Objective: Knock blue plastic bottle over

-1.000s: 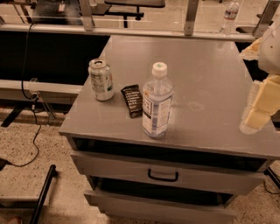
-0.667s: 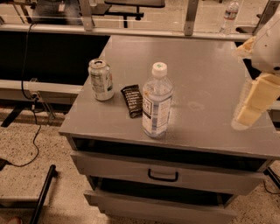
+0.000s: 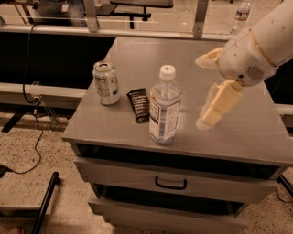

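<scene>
The blue plastic bottle (image 3: 164,106) stands upright near the front edge of the grey cabinet top (image 3: 238,132). It is clear and bluish, with a white cap and a white-and-blue label. My gripper (image 3: 200,93) is to the right of the bottle, a short gap away and at about its height. Its two cream fingers are spread apart and point left toward the bottle. One finger (image 3: 208,58) is higher and the other (image 3: 219,104) slants down. Nothing is between them. The bottle is not touched.
A silver-green drink can (image 3: 105,82) stands at the left of the cabinet top. A dark snack bar (image 3: 138,104) lies between the can and the bottle. A small clear bottle (image 3: 241,13) stands far back right. Drawers with a black handle (image 3: 170,183) are below. Cables lie on the floor at left.
My arm and gripper have moved left across the cabinet top, from its right edge toward the bottle. The bottle, can and snack bar have not moved.
</scene>
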### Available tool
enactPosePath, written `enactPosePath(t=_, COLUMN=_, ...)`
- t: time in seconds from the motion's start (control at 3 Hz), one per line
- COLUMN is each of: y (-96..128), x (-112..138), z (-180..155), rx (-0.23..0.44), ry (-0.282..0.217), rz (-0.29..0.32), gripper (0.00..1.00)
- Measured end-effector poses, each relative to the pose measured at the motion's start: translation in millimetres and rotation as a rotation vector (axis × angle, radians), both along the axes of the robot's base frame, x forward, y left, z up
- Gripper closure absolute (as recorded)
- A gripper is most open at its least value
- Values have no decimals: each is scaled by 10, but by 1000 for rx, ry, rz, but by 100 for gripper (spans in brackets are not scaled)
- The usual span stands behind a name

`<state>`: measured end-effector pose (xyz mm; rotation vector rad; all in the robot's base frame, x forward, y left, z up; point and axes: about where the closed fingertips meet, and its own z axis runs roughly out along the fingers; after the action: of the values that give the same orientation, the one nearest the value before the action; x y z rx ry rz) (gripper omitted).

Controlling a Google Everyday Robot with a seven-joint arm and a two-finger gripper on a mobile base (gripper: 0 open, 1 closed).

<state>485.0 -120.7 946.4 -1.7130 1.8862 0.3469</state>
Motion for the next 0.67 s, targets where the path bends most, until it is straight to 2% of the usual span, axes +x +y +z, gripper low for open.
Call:
enactPosePath(t=0.33, y=461, x=29, z=-120, rx=191, ry=67, rz=94, gripper=0)
enactPosePath(t=0.67, y=629, x=21, z=-170, rx=287, ry=109, rz=128, gripper=0)
